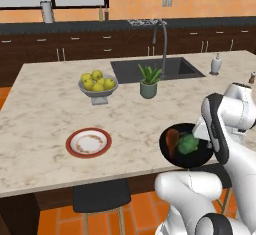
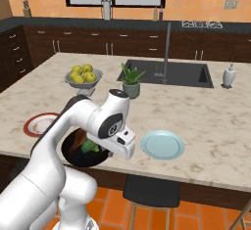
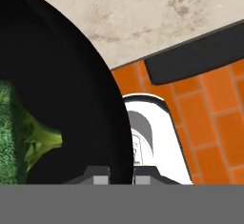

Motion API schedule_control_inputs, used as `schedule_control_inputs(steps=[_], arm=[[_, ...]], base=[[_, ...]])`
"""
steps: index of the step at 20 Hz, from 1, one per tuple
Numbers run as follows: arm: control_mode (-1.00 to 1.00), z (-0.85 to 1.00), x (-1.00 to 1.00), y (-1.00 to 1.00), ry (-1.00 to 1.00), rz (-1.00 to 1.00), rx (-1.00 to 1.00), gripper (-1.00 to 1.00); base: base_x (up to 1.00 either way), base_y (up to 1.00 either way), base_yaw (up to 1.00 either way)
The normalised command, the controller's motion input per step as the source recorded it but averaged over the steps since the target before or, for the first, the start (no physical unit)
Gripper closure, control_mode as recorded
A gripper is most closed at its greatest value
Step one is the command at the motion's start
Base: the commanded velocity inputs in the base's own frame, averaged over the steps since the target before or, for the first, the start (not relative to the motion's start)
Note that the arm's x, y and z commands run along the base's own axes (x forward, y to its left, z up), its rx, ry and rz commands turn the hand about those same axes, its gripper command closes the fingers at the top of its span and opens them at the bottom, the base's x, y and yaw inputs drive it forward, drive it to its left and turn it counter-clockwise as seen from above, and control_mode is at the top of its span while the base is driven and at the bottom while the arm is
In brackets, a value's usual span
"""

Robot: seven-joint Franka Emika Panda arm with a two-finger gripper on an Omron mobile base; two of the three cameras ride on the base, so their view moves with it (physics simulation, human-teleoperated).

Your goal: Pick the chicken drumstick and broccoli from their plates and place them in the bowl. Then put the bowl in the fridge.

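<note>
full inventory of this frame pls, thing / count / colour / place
bowl: 1, glossy black, near counter edge, overhanging it
chicken drumstick: 1, orange-brown, in bowl
broccoli: 1, green, in bowl beside drumstick
plates: 2; red-rimmed white left of bowl, pale blue-green right of it, both without food
fruit bowl: 1, grey, yellow-green fruit, mid-counter
potted plant: 1, green, by sink
sink: 1, dark, with tall faucet
soap dispenser: 1, white, right of sink
stools: 2, black, under counter
gripper: 1, jaws shut on bowl rim
</note>
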Motion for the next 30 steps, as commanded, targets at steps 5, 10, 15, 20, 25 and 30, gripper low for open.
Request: schedule_control_inputs(steps=[5,10,15,20,25,30], arm=[[1.0,0.0,0.0,0.0,0.0,0.0,0.0,1.0],[1.0,0.0,0.0,0.0,0.0,0.0,0.0,1.0],[1.0,0.0,0.0,0.0,0.0,0.0,0.0,1.0],[1.0,0.0,0.0,0.0,0.0,0.0,0.0,1.0],[1.0,0.0,0.0,0.0,0.0,0.0,0.0,1.0],[1.0,0.0,0.0,0.0,0.0,0.0,0.0,1.0]], base=[[-0.16,0.0,0.0],[-1.0,0.0,-0.01],[-0.15,0.04,-0.71],[0.0,0.15,-0.94],[0.14,0.02,-0.86],[0.6,-0.01,-0.68]])
